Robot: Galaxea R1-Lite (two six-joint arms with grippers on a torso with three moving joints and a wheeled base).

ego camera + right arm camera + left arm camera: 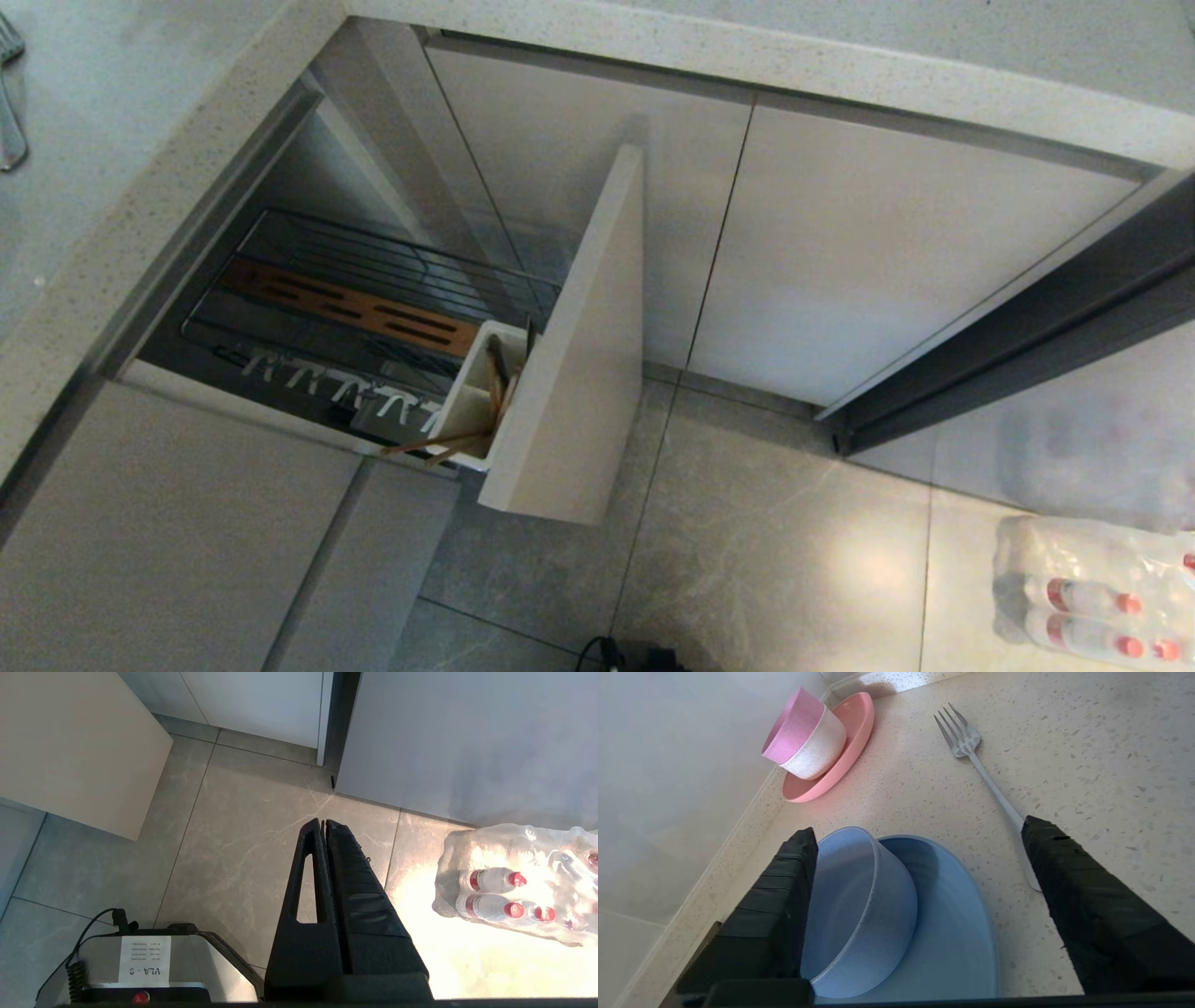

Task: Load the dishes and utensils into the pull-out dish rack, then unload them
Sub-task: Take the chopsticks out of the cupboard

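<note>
Left gripper [920, 833]: I see my fingers spread wide over the counter, clasping nothing; one finger [784, 891] is close beside the bowl's outer wall, and I cannot tell if it touches; the other finger [1069, 872] stands past the fork's handle.
Bowl [852, 914]: blue, resting on the plate, toward the wall side.
Plate [952, 933]: blue, flat on the counter under the bowl, its rim near the backsplash.
Fork [985, 774]: lies on the counter [1087, 765], prongs pointing away from my gripper, handle end running under my finger.
Room on counter: bare stone beyond the fork; the wall closes in on the other side; a pink cup [803, 737] on a pink plate [840, 760] stands further along the backsplash, well apart from the blue ones.
Rack [373, 299]: pulled out of the cabinet, front panel [579, 355] standing into the floor space; I see no dish in the wire basket.
Chopsticks [467, 425]: in the white caddy [467, 401] just behind the panel, one pair leaning out over its edge.
Right gripper [325, 823]: fingers pressed together, empty, hanging over the floor tiles [243, 826].
Floor edges: wrapped pack of bottles [518, 891] lies near the right gripper; the robot's base [154, 961] is below it.
</note>
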